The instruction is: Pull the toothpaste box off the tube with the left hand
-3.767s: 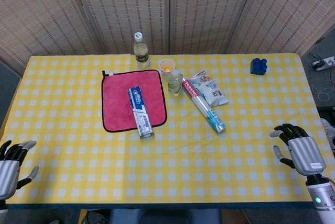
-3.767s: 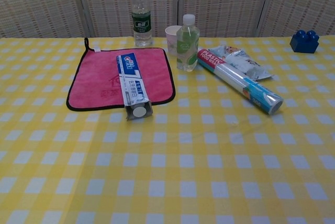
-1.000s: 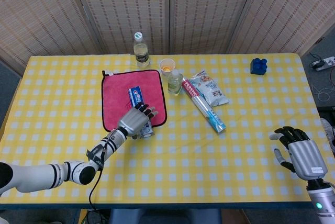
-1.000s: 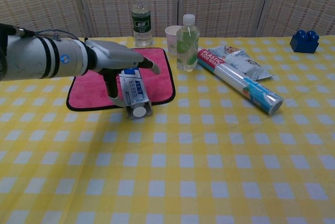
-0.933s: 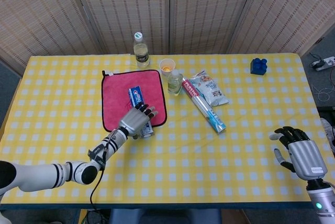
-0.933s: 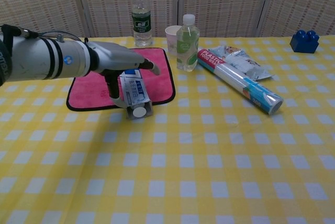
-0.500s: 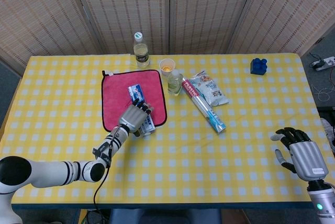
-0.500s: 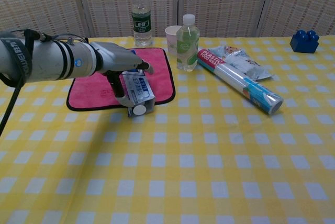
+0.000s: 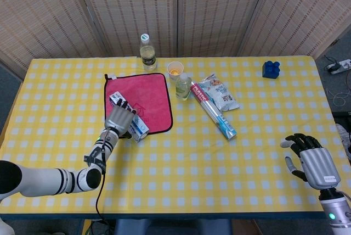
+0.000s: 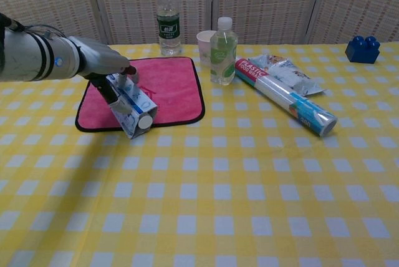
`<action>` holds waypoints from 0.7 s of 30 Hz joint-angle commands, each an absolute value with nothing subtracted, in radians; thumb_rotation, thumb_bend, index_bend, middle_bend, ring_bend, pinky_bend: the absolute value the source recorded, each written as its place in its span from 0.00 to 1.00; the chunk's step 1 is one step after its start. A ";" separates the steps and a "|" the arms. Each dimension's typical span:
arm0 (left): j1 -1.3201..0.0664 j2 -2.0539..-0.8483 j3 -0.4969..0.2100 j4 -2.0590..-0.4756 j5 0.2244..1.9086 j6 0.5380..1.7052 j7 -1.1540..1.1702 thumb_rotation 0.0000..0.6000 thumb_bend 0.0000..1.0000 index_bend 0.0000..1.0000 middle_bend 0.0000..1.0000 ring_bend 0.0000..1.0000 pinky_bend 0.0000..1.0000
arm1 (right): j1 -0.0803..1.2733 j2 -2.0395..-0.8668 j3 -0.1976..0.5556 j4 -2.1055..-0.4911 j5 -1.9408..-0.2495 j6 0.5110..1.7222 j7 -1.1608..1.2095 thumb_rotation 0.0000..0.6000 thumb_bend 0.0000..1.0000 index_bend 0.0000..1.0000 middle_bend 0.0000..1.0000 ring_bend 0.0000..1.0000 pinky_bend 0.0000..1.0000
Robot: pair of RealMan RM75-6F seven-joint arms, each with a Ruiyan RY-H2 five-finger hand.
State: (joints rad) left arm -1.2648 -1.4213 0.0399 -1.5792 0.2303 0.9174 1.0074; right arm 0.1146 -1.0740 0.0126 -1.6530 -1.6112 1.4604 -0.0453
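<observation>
Toothpaste box [image 9: 129, 118] sits in the grip of the left hand [image 9: 116, 119], over the left edge of the pink cloth [image 9: 147, 99] on the desk [image 9: 219, 169]. Its long axis runs from far-left to near-right, and the white tube cap [image 10: 145, 121] shows at the open near end, facing the robot. Pulling the box off likely means drawing it back along that axis, away from the cap. The right hand [image 9: 312, 161] hangs well apart at the near right edge, fingers spread and holding nothing.
</observation>
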 commanded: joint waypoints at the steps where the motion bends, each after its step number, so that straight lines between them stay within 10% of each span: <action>1: -1.277 -1.384 0.064 -1.627 0.162 0.935 1.043 0.42 0.22 0.19 0.29 0.01 0.00 | 0.116 -1.075 0.012 -1.657 -1.615 1.461 -0.048 1.00 0.39 0.37 0.29 0.18 0.22; 8: -1.285 -1.328 0.083 -1.737 0.123 1.009 1.071 0.38 0.22 0.23 0.33 0.08 0.00 | 0.114 -1.075 0.011 -1.660 -1.621 1.466 -0.051 1.00 0.39 0.37 0.29 0.18 0.22; 21: -1.165 -1.372 0.032 -1.615 0.598 1.044 0.831 0.52 0.22 0.14 0.23 0.03 0.00 | 0.111 -1.077 0.010 -1.650 -1.620 1.471 -0.039 1.00 0.39 0.37 0.29 0.18 0.22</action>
State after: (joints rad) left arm -1.1910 -1.3578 0.0536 -1.6551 0.5507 1.0598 0.8813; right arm 0.1107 -1.0768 0.0103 -1.6503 -1.6198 1.4707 -0.0394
